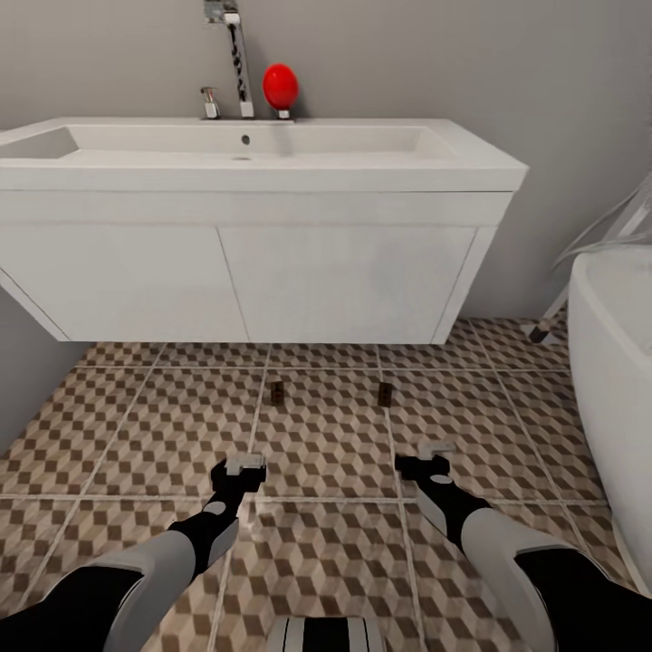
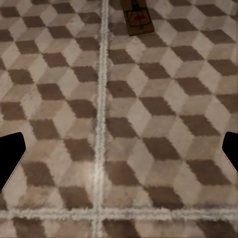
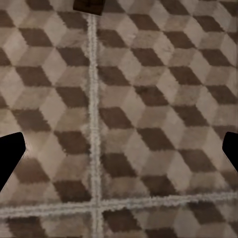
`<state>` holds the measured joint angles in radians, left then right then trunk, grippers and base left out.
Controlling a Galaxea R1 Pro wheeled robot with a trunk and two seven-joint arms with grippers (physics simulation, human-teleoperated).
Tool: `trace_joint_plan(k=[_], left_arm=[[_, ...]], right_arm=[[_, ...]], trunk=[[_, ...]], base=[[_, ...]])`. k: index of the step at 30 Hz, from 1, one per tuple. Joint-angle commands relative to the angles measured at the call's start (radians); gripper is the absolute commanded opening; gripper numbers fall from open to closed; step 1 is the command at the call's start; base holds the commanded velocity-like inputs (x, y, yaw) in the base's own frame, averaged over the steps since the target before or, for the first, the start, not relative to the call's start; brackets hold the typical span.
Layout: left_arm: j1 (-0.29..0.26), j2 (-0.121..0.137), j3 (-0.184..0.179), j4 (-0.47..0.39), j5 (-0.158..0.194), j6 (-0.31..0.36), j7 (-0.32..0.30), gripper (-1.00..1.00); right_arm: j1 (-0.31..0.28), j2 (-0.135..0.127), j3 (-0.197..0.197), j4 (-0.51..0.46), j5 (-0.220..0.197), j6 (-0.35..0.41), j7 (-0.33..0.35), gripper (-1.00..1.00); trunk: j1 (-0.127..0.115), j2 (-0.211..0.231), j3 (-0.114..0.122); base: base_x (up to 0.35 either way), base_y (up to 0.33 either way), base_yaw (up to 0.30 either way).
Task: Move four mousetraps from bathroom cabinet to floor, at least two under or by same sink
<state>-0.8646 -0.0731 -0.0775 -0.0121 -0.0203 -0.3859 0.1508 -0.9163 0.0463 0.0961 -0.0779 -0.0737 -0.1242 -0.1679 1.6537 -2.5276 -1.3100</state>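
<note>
Looking down over both arms, you had the bathroom floor spread before you, its tiles printed with small brown, beige and cream cubes between pale grout lines; at the far left a grey wall met the tiles; above them hung the sink, a long white rectangular basin on a matte white two-door vanity, with a ribbed chrome faucet and a glossy red egg-shaped object at its back edge; your left gripper hovered low over the tiles with its dark fingers spread wide and nothing between them; ahead of it, on the floor in front of the vanity, lay the left mousetrap, a tiny flat tan wooden rectangle; in the left wrist view that same trap showed dark wire and a reddish patch on its wood, lying beside a grout line; the right mousetrap lay well apart from the first, level with it, also on the tiles; your right gripper hovered short of it, likewise released and empty; at the far right curved the smooth white wall of a bathtub.
</note>
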Motion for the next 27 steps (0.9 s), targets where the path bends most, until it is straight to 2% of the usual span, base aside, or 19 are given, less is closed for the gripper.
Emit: trace_joint_plan(k=[1,18,27], left_arm=[[-0.001,0.000,-0.008,0.001,-0.002,-0.002,0.008,1.00],[0.001,0.001,-0.007,0.007,0.001,-0.006,0.007,1.00],[0.003,0.000,-0.007,0.007,0.023,-0.007,0.007,1.00]], right_arm=[[-0.001,0.001,0.008,0.001,-0.008,-0.003,-0.004,1.00],[0.001,0.011,0.011,0.003,-0.009,0.001,-0.006,1.00],[0.001,0.011,0.010,0.004,-0.014,-0.004,-0.005,1.00]], trunk=[[-0.001,0.000,0.003],[-0.008,0.004,0.069],[-0.012,0.006,0.104]], base=[[0.000,0.000,0.000],[0.000,0.000,0.000],[0.000,0.000,0.000]])
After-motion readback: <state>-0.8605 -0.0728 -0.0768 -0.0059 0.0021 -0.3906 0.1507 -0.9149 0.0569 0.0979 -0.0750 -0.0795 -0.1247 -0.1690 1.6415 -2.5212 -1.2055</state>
